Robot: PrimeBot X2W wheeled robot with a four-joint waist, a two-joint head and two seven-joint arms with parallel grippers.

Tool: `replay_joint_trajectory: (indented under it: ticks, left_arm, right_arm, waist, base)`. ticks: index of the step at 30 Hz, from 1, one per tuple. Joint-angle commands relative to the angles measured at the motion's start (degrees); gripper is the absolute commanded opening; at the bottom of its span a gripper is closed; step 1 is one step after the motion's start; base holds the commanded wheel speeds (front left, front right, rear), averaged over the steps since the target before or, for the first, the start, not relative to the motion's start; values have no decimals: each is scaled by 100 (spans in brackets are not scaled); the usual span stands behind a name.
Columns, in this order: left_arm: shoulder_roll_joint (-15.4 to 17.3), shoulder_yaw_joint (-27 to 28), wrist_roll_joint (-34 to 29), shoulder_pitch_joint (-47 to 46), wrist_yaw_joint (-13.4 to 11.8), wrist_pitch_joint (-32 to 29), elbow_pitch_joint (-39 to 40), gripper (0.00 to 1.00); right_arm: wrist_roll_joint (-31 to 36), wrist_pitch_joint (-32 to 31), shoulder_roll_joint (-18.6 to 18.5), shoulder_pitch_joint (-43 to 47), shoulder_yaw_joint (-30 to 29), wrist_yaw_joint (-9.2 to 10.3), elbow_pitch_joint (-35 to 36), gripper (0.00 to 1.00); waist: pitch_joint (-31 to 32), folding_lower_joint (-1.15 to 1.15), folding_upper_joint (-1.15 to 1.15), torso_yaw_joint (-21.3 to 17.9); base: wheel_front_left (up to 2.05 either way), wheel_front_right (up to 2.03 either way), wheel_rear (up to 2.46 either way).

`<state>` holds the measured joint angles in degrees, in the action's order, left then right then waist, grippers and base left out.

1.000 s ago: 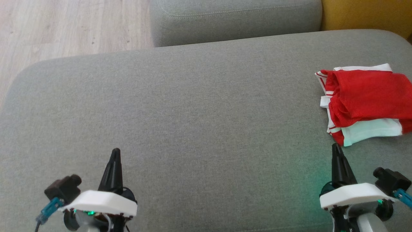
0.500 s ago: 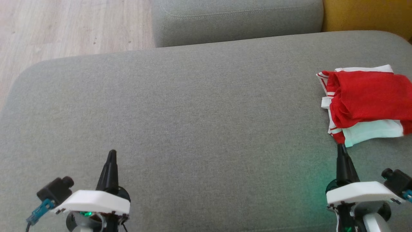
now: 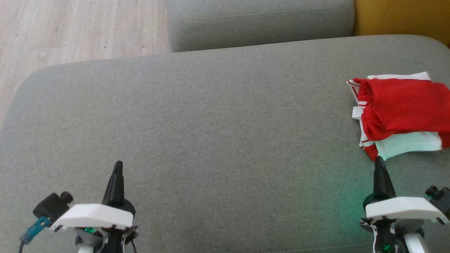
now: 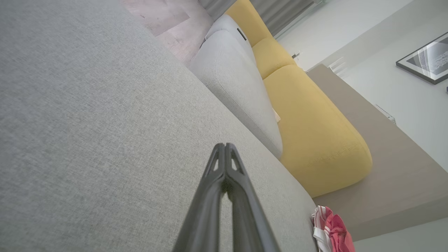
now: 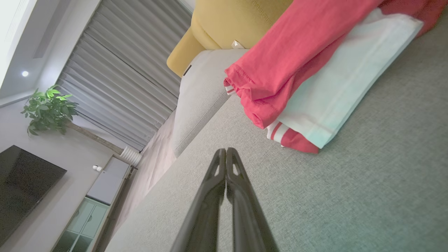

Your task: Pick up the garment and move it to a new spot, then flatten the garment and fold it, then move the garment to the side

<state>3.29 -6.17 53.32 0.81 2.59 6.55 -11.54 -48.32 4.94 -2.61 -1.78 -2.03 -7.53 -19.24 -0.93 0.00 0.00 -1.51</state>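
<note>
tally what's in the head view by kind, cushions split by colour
red and white fabric garment: 1
dark two-fingered end effectors: 2, left end effector, right end effector
grey fabric sofa cushions: 2, near cushion, far cushion
yellow fabric cushion: 1
total: 6

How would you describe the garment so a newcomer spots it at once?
Start at the wide grey cushion in front of the robot. Near its right edge, just beyond the shut fingers of the right gripper, lies the garment. It is a folded bundle of red fabric with white panels and striped trim, unlike the plain grey around it.
</note>
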Motion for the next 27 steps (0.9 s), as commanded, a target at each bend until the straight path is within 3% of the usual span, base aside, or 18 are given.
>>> replay_joint_trajectory:
  ticks: [1,27]
  left_arm:
    - [91,189,191,-313,50,-50,142,0]
    - [105,515,1689,-454,219,-461,-5,0]
  right_arm:
    - [-204,-36,-43,-312,20,2,218,0]
    - [-1824,-452,-47,-360,-148,3,336,0]
  waist:
    - [2,0,0,5]
    - [30,0,0,61]
  base:
    - [0,0,0]
    - [0,0,0]
